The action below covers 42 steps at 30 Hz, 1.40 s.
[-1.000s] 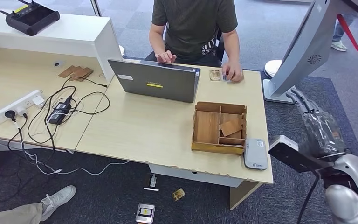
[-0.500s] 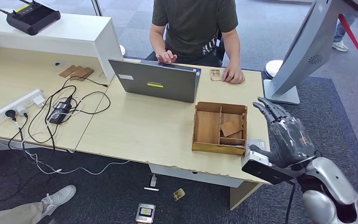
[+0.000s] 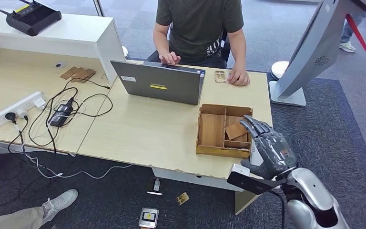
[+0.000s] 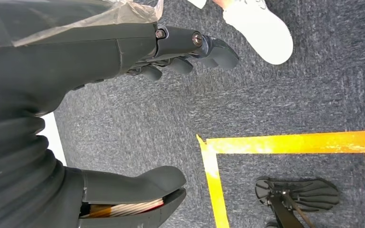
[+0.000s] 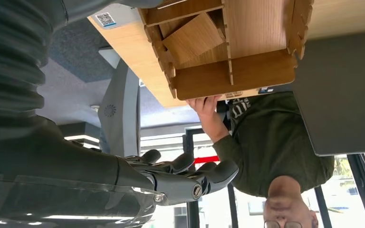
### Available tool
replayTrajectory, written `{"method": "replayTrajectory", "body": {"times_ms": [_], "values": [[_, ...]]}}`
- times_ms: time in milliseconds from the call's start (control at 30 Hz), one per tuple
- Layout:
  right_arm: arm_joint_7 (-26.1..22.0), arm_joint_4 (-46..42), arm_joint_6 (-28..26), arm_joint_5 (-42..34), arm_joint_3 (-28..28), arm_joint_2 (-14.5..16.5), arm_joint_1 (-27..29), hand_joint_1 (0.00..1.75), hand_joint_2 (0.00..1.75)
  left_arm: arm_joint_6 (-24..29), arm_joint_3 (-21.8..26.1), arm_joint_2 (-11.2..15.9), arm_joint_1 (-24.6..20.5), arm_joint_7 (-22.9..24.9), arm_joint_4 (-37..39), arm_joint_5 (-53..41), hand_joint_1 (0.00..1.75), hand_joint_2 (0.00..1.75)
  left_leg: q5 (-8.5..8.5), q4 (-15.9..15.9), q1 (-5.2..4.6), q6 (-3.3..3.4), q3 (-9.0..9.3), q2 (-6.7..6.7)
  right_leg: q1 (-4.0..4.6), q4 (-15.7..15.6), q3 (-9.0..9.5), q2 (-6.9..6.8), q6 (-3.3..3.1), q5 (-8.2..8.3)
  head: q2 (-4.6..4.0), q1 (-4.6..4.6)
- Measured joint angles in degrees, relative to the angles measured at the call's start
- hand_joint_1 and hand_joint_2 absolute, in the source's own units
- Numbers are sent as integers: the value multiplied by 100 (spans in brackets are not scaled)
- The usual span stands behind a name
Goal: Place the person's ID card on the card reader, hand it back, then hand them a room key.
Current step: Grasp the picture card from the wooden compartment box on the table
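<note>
From the head view, the right robot hand (image 3: 268,149) hovers with fingers spread and empty over the counter's (image 3: 147,129) right front edge, just beside the wooden tray (image 3: 224,130). At the far edge, the ID card (image 3: 220,76) lies flat beside the person's hand (image 3: 238,77), right of the laptop (image 3: 159,82). In the left wrist view, the left robot hand (image 4: 123,71) hangs above grey carpet (image 4: 290,95), holding nothing, fingers loosely apart. In the right wrist view, the tray holds loose wooden cards (image 5: 192,38).
</note>
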Motion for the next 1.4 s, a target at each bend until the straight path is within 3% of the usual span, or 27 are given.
{"method": "replayTrajectory", "body": {"times_ms": [367, 667, 1400], "values": [[-10, 920, -641, 259, 459, 224, -89, 0, 175, 12, -10, 0, -12, -31, -1, -103, 0, 175, 0, 0, 1, 0, -1, 0, 1, 0, -1, 0, -3, -2, 0, -1], [-115, 1828, -1008, 397, 749, 598, -285, 0, 175, -9, -20, 0, -14, -23, -1, -117, 0, 175, 0, 0, 3, -1, -2, 1, 3, 1, -2, 0, -4, -2, 0, -1], [-346, 3898, -1839, 654, 862, 1278, -1271, 0, 175, 51, -24, 0, -15, -3, -1, -137, 0, 175, 1, 0, 3, -2, -1, 2, 4, 1, -3, 0, -5, -1, 0, 0]]}}
